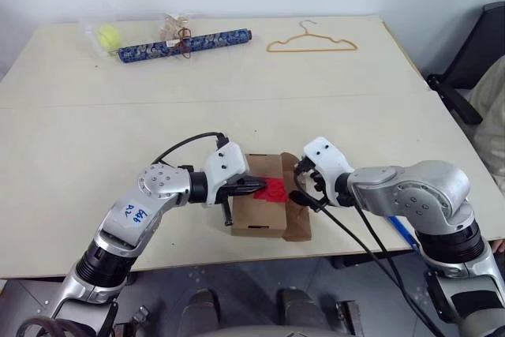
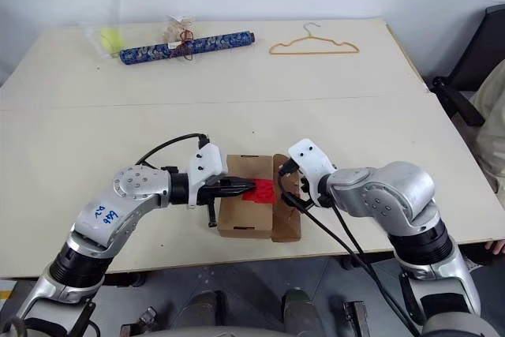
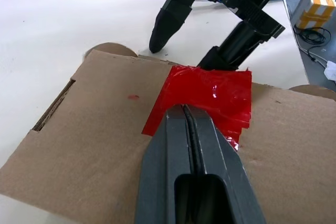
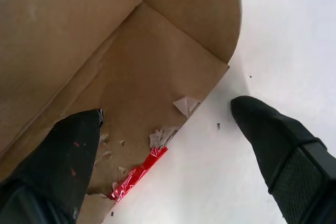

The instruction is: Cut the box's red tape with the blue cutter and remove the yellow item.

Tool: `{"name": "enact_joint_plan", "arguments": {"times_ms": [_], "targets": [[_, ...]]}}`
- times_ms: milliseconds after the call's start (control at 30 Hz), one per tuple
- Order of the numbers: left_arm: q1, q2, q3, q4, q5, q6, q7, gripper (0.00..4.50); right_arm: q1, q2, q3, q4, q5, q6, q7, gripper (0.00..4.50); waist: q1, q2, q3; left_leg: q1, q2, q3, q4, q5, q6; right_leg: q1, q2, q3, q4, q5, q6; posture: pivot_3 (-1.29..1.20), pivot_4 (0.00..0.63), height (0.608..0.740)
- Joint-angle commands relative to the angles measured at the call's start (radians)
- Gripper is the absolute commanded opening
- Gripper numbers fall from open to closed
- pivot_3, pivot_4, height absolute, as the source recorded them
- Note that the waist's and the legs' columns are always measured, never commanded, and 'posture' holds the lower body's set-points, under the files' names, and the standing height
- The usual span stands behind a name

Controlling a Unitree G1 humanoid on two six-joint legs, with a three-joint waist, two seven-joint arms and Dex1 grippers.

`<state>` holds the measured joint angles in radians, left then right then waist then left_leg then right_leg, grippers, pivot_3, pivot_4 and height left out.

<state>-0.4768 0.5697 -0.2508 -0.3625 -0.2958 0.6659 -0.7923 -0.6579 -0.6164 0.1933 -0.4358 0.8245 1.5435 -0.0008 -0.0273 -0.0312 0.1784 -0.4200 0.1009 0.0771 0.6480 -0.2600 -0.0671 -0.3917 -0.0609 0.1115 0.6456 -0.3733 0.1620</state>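
From my station, working left to right: my left gripper [image 1: 254, 186] has its fingers pressed together, tips lying on the red tape [image 3: 210, 98] atop the box [image 1: 256, 215], with nothing visibly pinched between them. The box sits near the front edge of the surface [image 1: 95, 132], a small corrugated carton with one side flap [image 4: 173, 77] swung out to the right. I judge it light and easily shoved, stiff along the creases but prone to tearing; the flap's edge already shows ragged paper and a scrap of red tape. The tape looks glossy and slick, wrinkled over the seam, so a pinch there may slip. My right gripper [image 4: 168, 124] is spread wide, one finger on the flap's face, the other over the bare surface past its edge. I would take the flap at its free edge, and brace the carton body while pulling. The yellow item cannot be made out for certain.
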Motion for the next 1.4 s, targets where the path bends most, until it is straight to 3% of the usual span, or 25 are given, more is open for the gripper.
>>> {"name": "enact_joint_plan", "arguments": {"times_ms": [33, 67, 200, 333, 433, 567, 900, 1000, 1200, 1400], "targets": [[0.020, 0.024, -0.027, 0.047, 0.029, 0.033, -0.004, 0.00, 0.018, -0.064, 0.012, -0.020, -0.061, -0.010, 0.052, 4.46, 0.002, 0.000, 0.000, 0.000, 0.000, 0.000, 0.000, 0.000, 0.000, 0.000, 0.000, 0.000, 0.000, 0.000, 0.000, 0.00, 0.150, 0.740], [0.019, 0.023, -0.029, 0.050, 0.030, 0.030, -0.005, 0.00, 0.018, -0.073, 0.009, -0.019, -0.069, -0.013, 0.069, 4.46, 0.002, 0.000, 0.000, 0.000, 0.000, 0.000, 0.000, 0.000, 0.000, 0.000, 0.000, 0.000, 0.000, 0.000, 0.000, 0.00, 0.150, 0.740], [0.014, 0.019, -0.031, 0.051, 0.032, 0.024, -0.007, 0.00, 0.003, -0.011, -0.269, 0.063, 0.039, 0.037, 0.190, 4.46, 0.002, 0.000, 0.000, 0.000, 0.000, 0.000, 0.001, -0.001, 0.001, 0.001, 0.000, 0.000, 0.000, 0.000, 0.000, 0.00, 0.150, 0.740], [0.015, 0.021, -0.029, 0.052, 0.032, 0.016, -0.011, 0.00, -0.009, -0.079, -0.382, 0.237, 0.173, 0.071, 0.301, 4.46, 0.003, 0.000, 0.000, 0.000, 0.000, 0.000, 0.001, -0.001, 0.001, 0.001, 0.000, 0.000, 0.000, 0.000, 0.001, 0.00, 0.150, 0.740], [0.017, 0.024, -0.027, 0.051, 0.030, 0.010, -0.017, 0.00, -0.006, -0.156, -0.363, 0.384, 0.307, 0.071, 0.390, 4.46, 0.001, 0.000, 0.000, 0.000, 0.000, 0.000, 0.000, -0.001, 0.001, 0.001, 0.000, 0.000, -0.001, 0.000, 0.001, 0.00, 0.150, 0.740], [0.007, 0.022, -0.026, 0.061, 0.030, 0.006, -0.022, 0.00, -0.022, -0.154, -0.312, 0.503, 0.334, 0.071, 0.415, 4.46, -0.001, 0.000, 0.000, 0.001, 0.000, 0.000, 0.001, -0.001, 0.002, 0.001, 0.000, 0.001, 0.000, 0.000, 0.001, 0.00, 0.150, 0.740], [0.000, 0.024, -0.006, 0.059, 0.015, 0.011, -0.033, 0.00, -0.027, 0.002, -0.237, 0.588, 0.170, 0.054, 0.472, 4.46, -0.007, -0.002, -0.001, 0.008, 0.000, 0.001, 0.000, 0.000, 0.000, 0.007, 0.000, 0.001, -0.001, 0.001, 0.001, 0.00, 0.150, 0.740], [-0.003, 0.023, -0.003, 0.062, 0.013, 0.012, -0.033, 0.00, -0.016, 0.031, -0.225, 0.567, 0.152, 0.060, 0.500, 3.88, -0.013, -0.002, -0.001, 0.017, 0.000, 0.001, -0.002, -0.003, 0.003, 0.017, 0.001, 0.001, -0.003, 0.000, 0.001, 0.00, 0.150, 0.740], [-0.008, 0.020, -0.001, 0.073, 0.015, 0.008, -0.034, 0.00, -0.013, 0.075, -0.230, 0.550, 0.126, 0.067, 0.544, 1.89, -0.014, -0.002, -0.001, 0.016, 0.000, 0.001, -0.003, -0.002, 0.003, 0.016, 0.001, 0.001, -0.003, 0.000, 0.001, 0.00, 0.150, 0.740], [-0.004, 0.017, -0.002, 0.083, 0.018, -0.006, -0.036, 0.00, -0.021, 0.117, -0.215, 0.565, 0.088, 0.053, 0.560, 1.89, -0.015, -0.002, -0.001, 0.016, 0.000, 0.001, -0.002, -0.002, 0.002, 0.016, 0.001, 0.001, -0.003, 0.000, 0.001, 0.00, 0.150, 0.740]]}}
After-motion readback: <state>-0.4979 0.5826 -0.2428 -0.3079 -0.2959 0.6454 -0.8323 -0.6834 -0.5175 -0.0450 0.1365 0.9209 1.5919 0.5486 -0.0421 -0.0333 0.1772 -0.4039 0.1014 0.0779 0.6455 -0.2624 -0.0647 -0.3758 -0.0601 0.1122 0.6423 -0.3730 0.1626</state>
